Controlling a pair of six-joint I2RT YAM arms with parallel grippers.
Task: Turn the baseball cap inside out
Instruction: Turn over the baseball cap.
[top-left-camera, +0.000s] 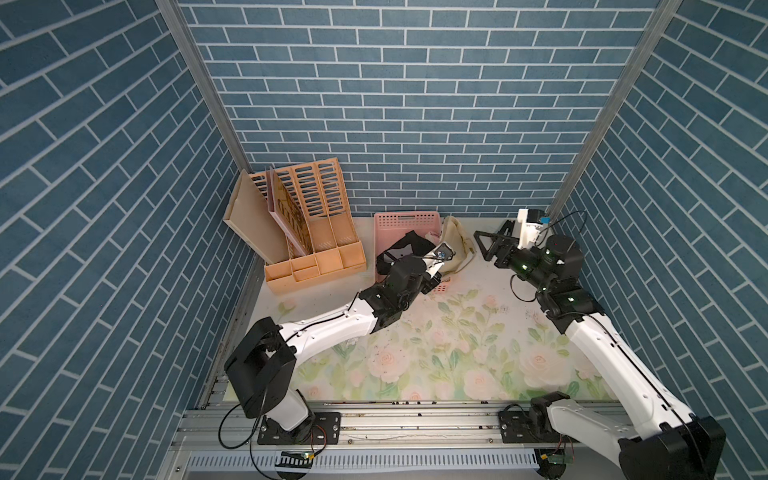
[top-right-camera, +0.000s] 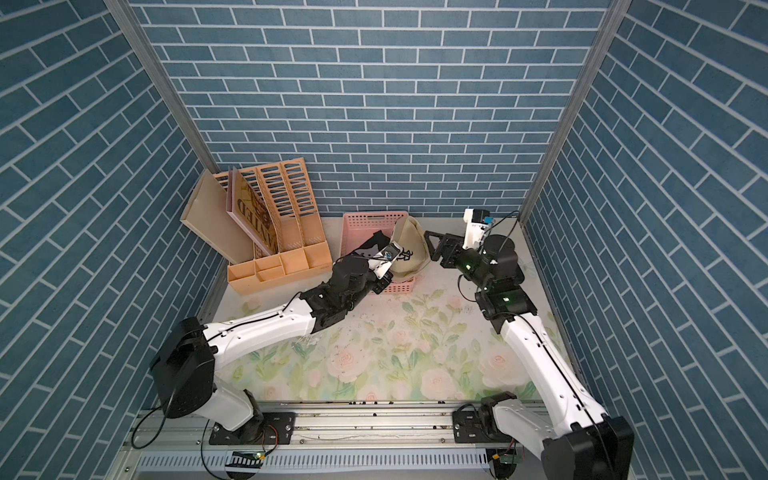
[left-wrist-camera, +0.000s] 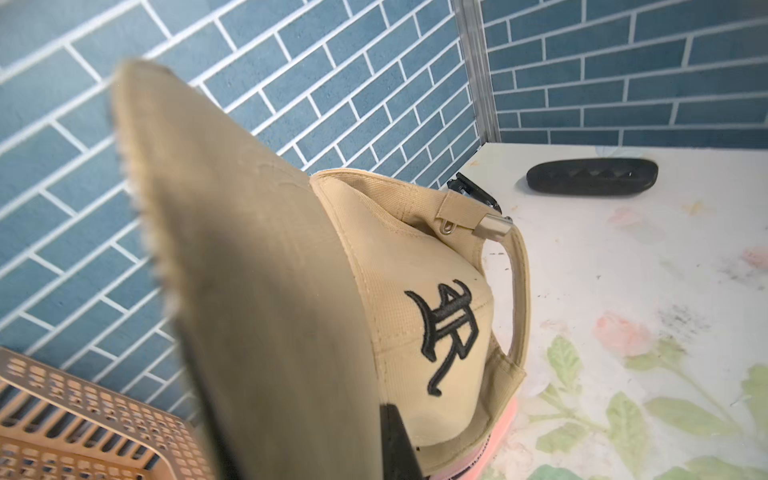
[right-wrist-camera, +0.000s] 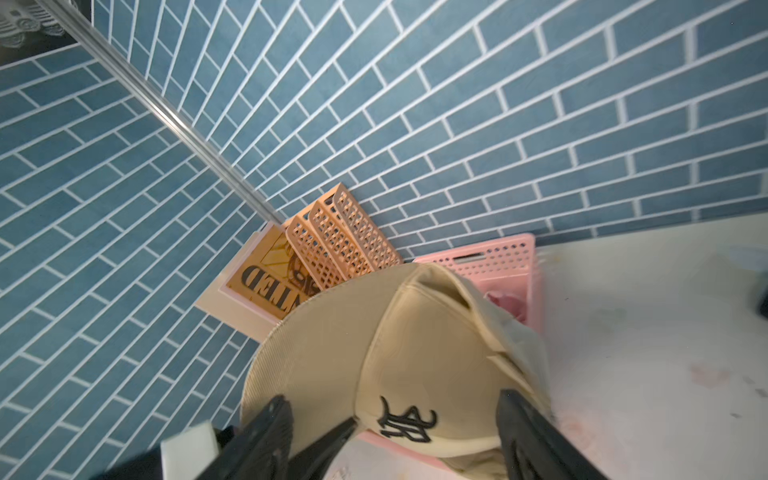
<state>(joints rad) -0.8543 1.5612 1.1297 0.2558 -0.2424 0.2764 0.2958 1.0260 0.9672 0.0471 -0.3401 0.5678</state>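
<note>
In both top views the left arm is reaching out high above the pink basket (top-left-camera: 405, 218) (top-right-camera: 374, 218), with the left claw (top-left-camera: 417, 245) (top-right-camera: 380, 243) sitting over the basket's right half. The right arm is bending in from beyond the basket's right side, its right claw (top-left-camera: 482, 245) (top-right-camera: 432, 245) pointing level at the beige cap (top-left-camera: 455, 245) (top-right-camera: 409, 245). The cap is hanging from the left claw above the basket's right side, partly over the flowered table (top-left-camera: 478, 332). Left of the basket an orange organiser (top-left-camera: 320, 216) (top-right-camera: 286, 208) is standing against the wall, holding a tilted book (top-left-camera: 286, 212) (top-right-camera: 253, 216) in one slot. In the left wrist view the left claw is clamping the cap's brim, one black finger (left-wrist-camera: 395, 440) showing beside the brim and the other only a dark blur at its far edge. The crown with its black lettering is hanging in the air above the basket, and a black finger of the right claw is hovering clear of the cap, past the back strap. In the right wrist view the right claw is standing wide open, its fingers (right-wrist-camera: 266, 436) lying either side of the crown; whether they are touching it I cannot tell. Something pink is lying in the basket behind the cap, too hidden to name, and the book is showing only part of its lettering.
</note>
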